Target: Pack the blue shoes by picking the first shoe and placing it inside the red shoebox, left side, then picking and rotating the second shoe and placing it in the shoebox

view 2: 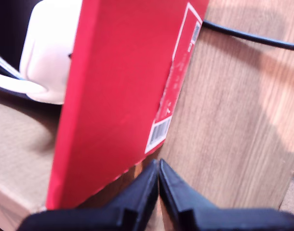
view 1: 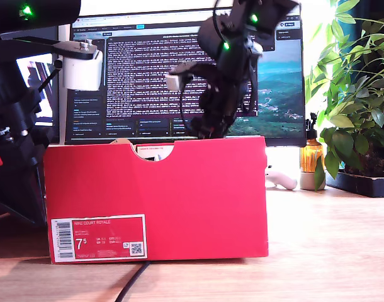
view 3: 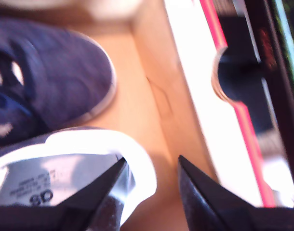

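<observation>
Both navy-blue suede shoes point(view 3: 50, 77) look to be inside the big red cardboard shoebox point(view 1: 155, 198) now, so I'd judge this the tail of the second placement. My second gripper point(view 3: 152, 185) hangs over the box interior, jaws parted and empty, one finger point(view 3: 106, 190) against the nearer shoe's white heel collar. Next it should lift clear of the shoebox. My first gripper point(view 2: 158, 180), jaws pressed together and empty, hovers beside the shoebox's labelled wall.

A light wooden tabletop point(view 1: 330, 251) carries everything. The red shoebox point(view 1: 179, 195) stands on it, label side facing the exterior camera. A black cable point(view 1: 132, 283) runs across the wood below the box. An amber bottle point(view 1: 310, 157) and a plant tray point(view 1: 362, 182) sit toward the exterior view's right.
</observation>
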Tool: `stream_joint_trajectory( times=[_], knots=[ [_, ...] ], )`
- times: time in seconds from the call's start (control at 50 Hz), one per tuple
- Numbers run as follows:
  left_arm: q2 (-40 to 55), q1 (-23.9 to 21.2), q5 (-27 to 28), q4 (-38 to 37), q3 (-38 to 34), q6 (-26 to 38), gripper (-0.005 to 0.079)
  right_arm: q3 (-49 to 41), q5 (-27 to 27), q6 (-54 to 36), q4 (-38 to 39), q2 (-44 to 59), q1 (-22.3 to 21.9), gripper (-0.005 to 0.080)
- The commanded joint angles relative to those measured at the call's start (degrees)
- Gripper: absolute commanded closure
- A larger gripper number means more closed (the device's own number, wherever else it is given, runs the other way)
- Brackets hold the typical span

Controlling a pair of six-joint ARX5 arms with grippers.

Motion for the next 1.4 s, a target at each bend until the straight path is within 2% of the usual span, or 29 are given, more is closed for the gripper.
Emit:
stream_joint_trajectory(
  times=[0.0, 0.16, 0.3, 0.4, 0.52, 0.58, 0.6, 0.68, 0.7, 0.9, 1.08, 1.22, 1.38],
  knots=[
    [0.63, -0.11, 0.39, -0.15, -0.52, -0.39, 0.0761, 4.85, 0.81, 0.72, -0.61, 0.57, 0.63, 0.0461],
    [0.63, -0.11, 0.87, -0.13, -0.52, -0.42, 0.0761, 12.59, 0.7, 5.38, -10.49, 0.57, 1.09, 0.0461],
    [0.63, -0.11, 1.86, -0.04, -0.52, -0.39, 0.0761, 16.5, -2.89, 8.0, -18.51, 0.57, 1.07, 0.0468],
    [0.63, -0.11, 2.05, 0.04, -0.52, -0.42, 0.0761, 16.55, -1.99, 10.69, -21.09, 0.57, 1.07, 0.0468],
    [0.63, -0.11, 3.76, 0.04, -0.52, -0.42, 0.0761, 16.55, 0.63, 20.92, -25.9, 0.57, 1.07, 0.0471],
    [0.63, -0.11, 4.74, 0.17, -0.52, -0.44, 0.0761, 16.55, 0.85, 24.85, -27.82, 0.57, 1.05, 0.0517],
    [0.63, -0.11, 4.85, 0.37, -0.52, -0.44, 0.0761, 16.55, 0.81, 25.44, -28.35, 0.57, 1.01, 0.0563],
    [0.63, -0.11, 5.62, 0.17, -0.52, -0.87, 0.0761, 16.55, 0.68, 28.48, -28.79, 0.48, 0.87, 0.0783],
    [0.63, -0.11, 5.86, 0.0, -0.52, -0.9, 0.0761, 16.55, 0.68, 28.94, -28.76, 0.42, 0.77, 0.0753],
    [0.57, -0.11, 7.04, -1.46, -0.52, -1.31, 0.0761, 16.55, 0.7, 35.12, -28.63, -1.66, 0.07, 0.0765],
    [0.28, -0.11, 4.9, -3.45, -0.52, -7.5, 0.0761, 16.55, 0.17, 40.35, -26.77, -5.22, -1.88, 0.0765],
    [-1.46, -0.24, 4.61, -4.68, -0.5, -10.93, 0.0761, 16.55, 0.2, 41.09, -27.58, -7.91, -3.56, 0.0765],
    [-5.46, -1.16, 3.93, -7.89, -0.52, -11.96, 0.0761, 16.55, 0.24, 41.4, -27.87, -10.19, -5.01, 0.0765]
  ],
)
